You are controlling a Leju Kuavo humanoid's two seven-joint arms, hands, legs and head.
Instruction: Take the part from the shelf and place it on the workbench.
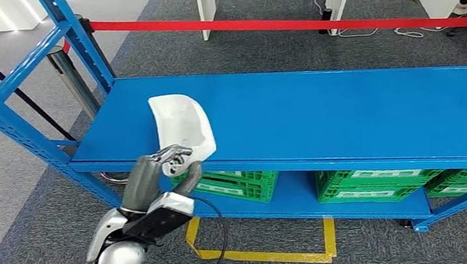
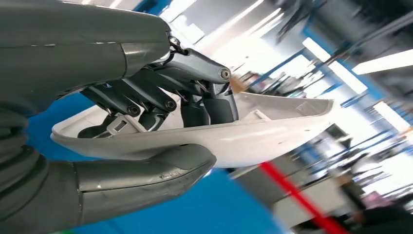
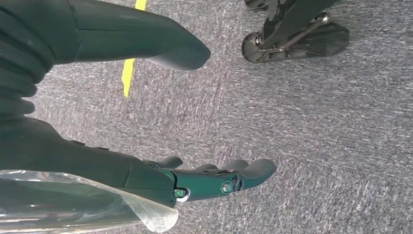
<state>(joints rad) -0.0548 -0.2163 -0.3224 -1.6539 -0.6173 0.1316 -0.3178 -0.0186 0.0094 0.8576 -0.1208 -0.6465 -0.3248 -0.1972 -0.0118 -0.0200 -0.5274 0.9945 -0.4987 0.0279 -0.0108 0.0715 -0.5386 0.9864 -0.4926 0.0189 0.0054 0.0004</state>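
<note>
Grey carpet floor [image 1: 17, 214], yellow floor tape [image 1: 263, 254], red barrier strap [image 1: 285, 23], white cabinet [image 1: 207, 3]

Before me stands a blue shelf [image 1: 346, 110] on grey carpet [image 1: 23, 213], its top board bare under my lifted part, its lower board carrying green crates [image 1: 380, 184] side by side.

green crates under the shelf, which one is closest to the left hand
The leftmost crate, on the lower shelf beside the left hand; the other crates sit farther right.
</note>
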